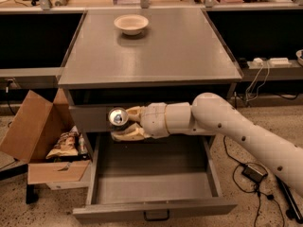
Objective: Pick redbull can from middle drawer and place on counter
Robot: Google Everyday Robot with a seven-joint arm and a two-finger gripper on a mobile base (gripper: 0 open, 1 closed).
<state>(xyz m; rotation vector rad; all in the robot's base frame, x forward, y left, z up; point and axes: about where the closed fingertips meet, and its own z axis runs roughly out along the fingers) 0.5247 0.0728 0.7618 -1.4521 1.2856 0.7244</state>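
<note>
One redbull can (117,117) clamped btwn gripper (121,124) jaws, above open middle drawer (152,189).

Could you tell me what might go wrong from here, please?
1. The can, held in the gripper, sits just under the counter's front edge; a straight lift could knock it against that overhang.
2. The can lies tipped, top toward the camera; a slip would drop it into the open drawer below.

The gripper (120,124), clasping the redbull can (118,117), hangs below the counter (156,56) near edge; on top, only a far bowl (131,23) obstructs.
</note>
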